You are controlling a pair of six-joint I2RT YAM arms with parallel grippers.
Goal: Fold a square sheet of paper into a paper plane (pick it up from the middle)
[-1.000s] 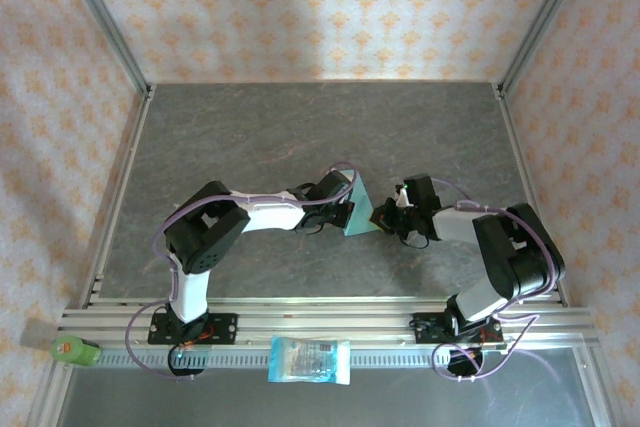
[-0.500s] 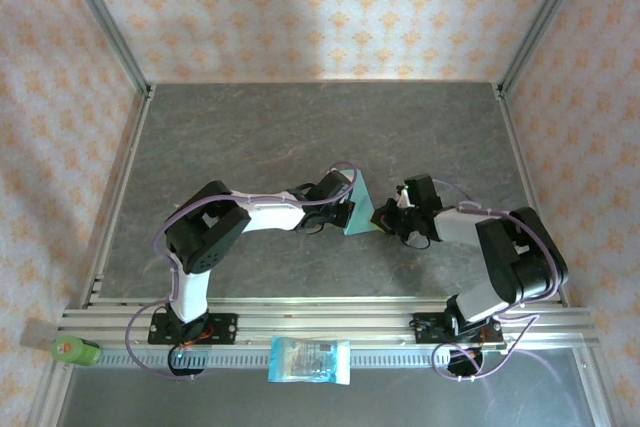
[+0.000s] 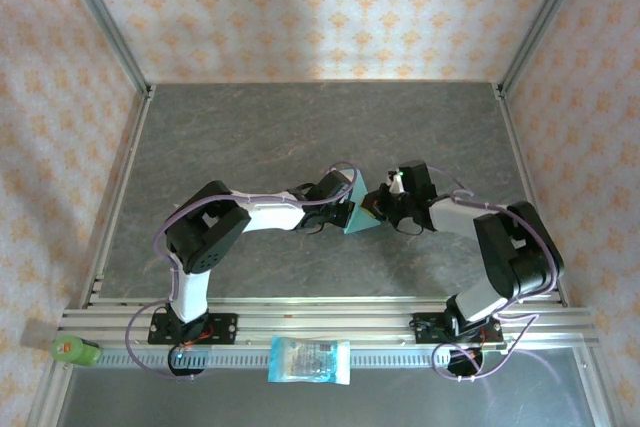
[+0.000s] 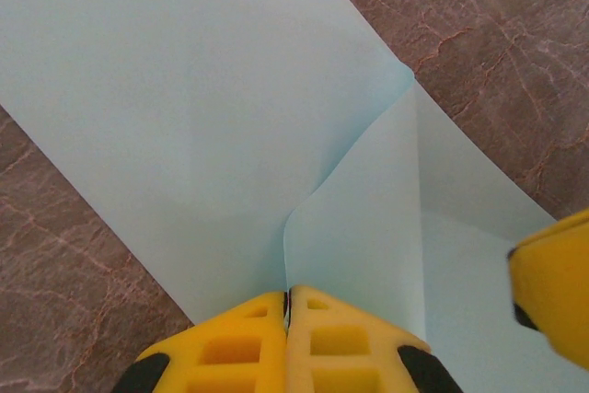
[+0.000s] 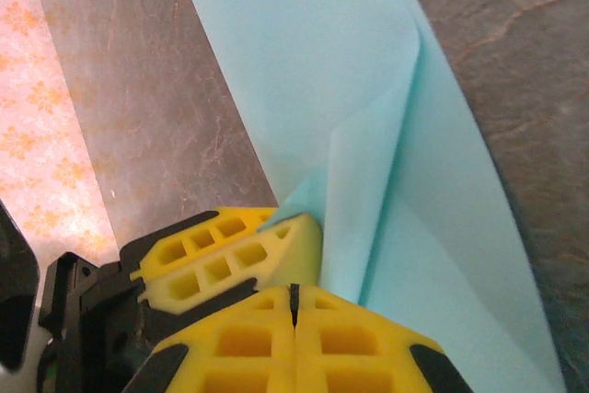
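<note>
Moved: right gripper point(image 3: 380, 205), closer to the left gripper point(image 3: 343, 209). Item: square sheet of paper point(image 3: 357, 215), partly folded, just beside the left gripper. Left fingers pinch its fold; right fingers pressed together, grip unclear. Thin, limp, easily torn: take hold at the crease.

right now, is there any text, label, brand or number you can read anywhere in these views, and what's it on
No text here can be read.
On the printed packet by the front rail: blue-and-white print, too small and blurred to read.
On the green object at the near left corner: any label is too small to tell.
On the square sheet of paper: plain, no marks.
On the wallpaper: an ornament pattern, no words.
</note>
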